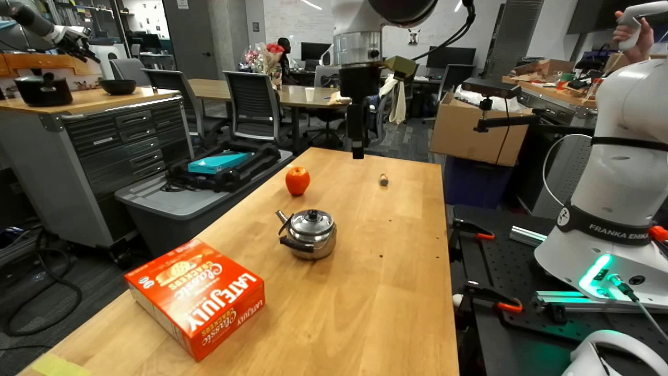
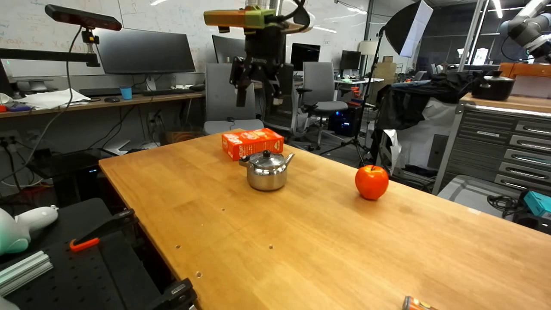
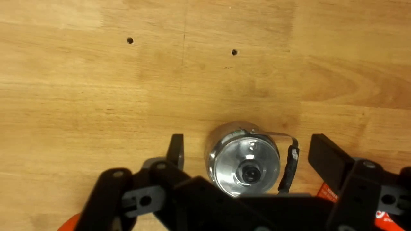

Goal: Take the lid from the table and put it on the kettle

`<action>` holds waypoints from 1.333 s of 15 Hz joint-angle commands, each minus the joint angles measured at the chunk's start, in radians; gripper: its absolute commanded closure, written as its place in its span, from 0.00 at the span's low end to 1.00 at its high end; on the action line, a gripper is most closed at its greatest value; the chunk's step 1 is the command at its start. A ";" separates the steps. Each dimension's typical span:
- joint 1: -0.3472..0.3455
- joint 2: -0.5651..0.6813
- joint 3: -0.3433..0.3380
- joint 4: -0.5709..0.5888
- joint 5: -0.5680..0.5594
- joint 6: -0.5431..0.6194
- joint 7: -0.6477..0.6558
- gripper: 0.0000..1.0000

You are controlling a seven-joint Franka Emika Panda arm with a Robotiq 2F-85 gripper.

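The kettle is a squat shiny steel pot standing upright on the table; it also shows in another exterior view and in the wrist view. The lid, a silvery disc with a black knob, lies on top of the kettle in both exterior views and in the wrist view. The kettle's dark handle is folded to one side. My gripper is open and empty, well above the table. In the wrist view its fingers stand apart on either side of the kettle, not touching it.
An orange-red cracker box lies near the kettle on the wooden table. A red apple stands beyond the kettle's other side. A small cylinder lies farther along the table. Black clamps sit by the robot-side edge.
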 commanded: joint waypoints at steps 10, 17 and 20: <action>0.024 -0.277 -0.085 -0.173 0.050 -0.117 -0.264 0.00; 0.013 -0.250 -0.094 -0.163 0.052 -0.168 -0.287 0.00; 0.015 -0.250 -0.094 -0.163 0.053 -0.170 -0.288 0.00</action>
